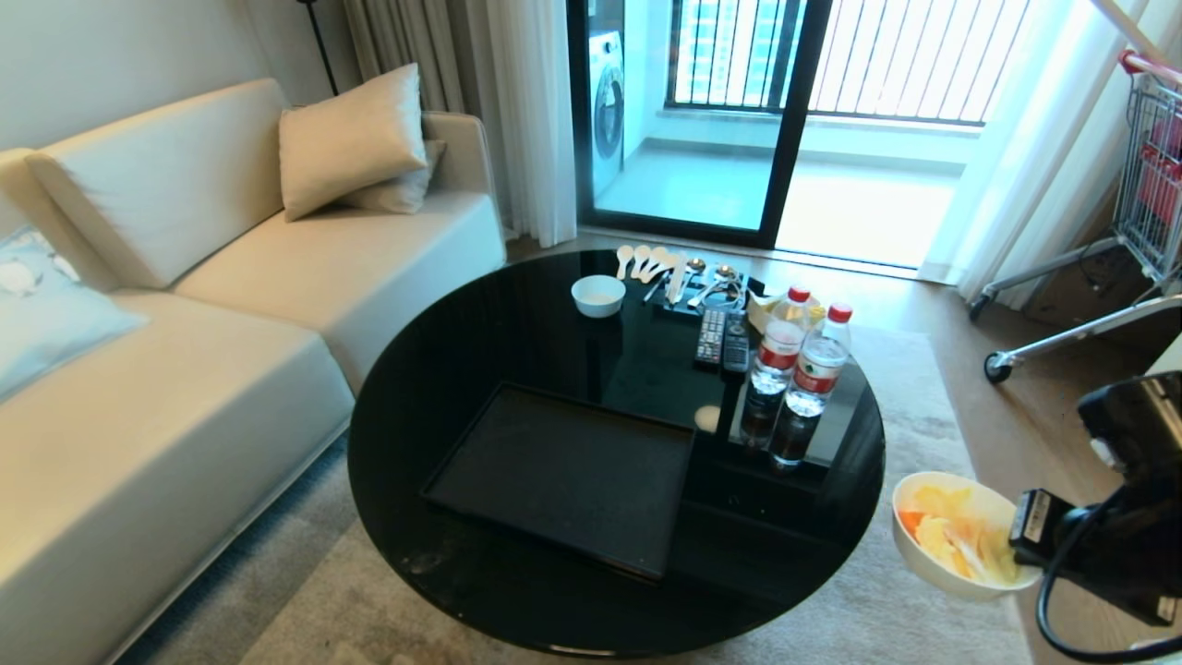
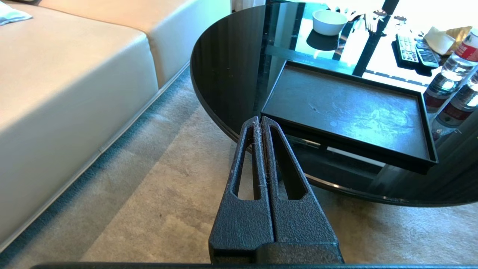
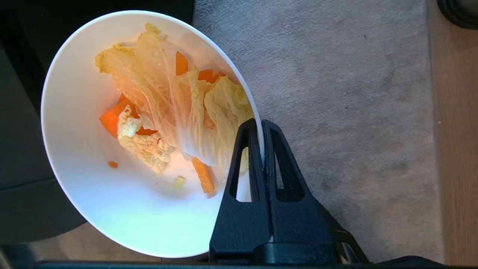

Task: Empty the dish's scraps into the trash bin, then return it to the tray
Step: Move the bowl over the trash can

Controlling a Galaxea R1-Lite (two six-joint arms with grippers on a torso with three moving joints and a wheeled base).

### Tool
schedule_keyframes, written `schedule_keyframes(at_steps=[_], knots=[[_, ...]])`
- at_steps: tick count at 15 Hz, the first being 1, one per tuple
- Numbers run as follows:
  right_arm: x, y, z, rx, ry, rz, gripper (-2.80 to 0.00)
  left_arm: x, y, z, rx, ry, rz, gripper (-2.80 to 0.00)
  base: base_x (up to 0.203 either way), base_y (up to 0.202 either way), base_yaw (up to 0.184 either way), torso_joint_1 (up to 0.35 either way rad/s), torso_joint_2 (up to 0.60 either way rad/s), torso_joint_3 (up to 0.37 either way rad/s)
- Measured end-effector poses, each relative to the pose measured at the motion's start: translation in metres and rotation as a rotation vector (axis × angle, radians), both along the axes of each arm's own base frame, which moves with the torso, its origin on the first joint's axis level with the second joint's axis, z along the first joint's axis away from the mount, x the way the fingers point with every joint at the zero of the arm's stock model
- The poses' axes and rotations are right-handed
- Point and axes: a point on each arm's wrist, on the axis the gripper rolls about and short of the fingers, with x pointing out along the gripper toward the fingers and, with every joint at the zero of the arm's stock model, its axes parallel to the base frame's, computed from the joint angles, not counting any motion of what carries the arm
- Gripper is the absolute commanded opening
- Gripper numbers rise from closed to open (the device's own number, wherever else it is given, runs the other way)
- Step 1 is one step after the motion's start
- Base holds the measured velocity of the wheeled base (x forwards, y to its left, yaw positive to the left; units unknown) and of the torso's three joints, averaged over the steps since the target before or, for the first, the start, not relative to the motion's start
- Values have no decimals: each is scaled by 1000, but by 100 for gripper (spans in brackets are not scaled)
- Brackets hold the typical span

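Our right claw (image 3: 261, 129) pinches the dish (image 3: 112, 194) by its rim, scraps (image 3: 179, 108) inside, over the carpet (image 3: 336, 93) beside the surface (image 1: 517, 314). We judge this the carry; next needs the unseen trash bin. Farther off lies the tray (image 1: 563, 476).

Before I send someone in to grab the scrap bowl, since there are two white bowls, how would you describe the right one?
Start at the round black table by the sofa, then look past its near right edge, above the carpet. There the right claw is shut on the rim of a deep white bowl. Unlike the small bowl beside the spoons, it holds orange and pale yellow scraps.
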Motion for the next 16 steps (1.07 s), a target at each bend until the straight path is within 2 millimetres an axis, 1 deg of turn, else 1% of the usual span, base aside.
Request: schedule_keyframes(at_steps=[3,7,8,11,16], knots=[[-25,-4,-2,4,-9,-10,-280,0,0,0,0,0,0,-280,0,0,0,0,0,0],[-56,-5,-7,5,-17,47,-280,0,0,0,0,0,0,-280,0,0,0,0,0,0],[-61,-5,-8,9,-20,54,-280,0,0,0,0,0,0,-280,0,0,0,0,0,0],[-68,-5,-9,10,-31,55,-280,0,0,0,0,0,0,-280,0,0,0,0,0,0],[-70,-5,-8,8,-40,58,-280,0,0,0,0,0,0,-280,0,0,0,0,0,0]])
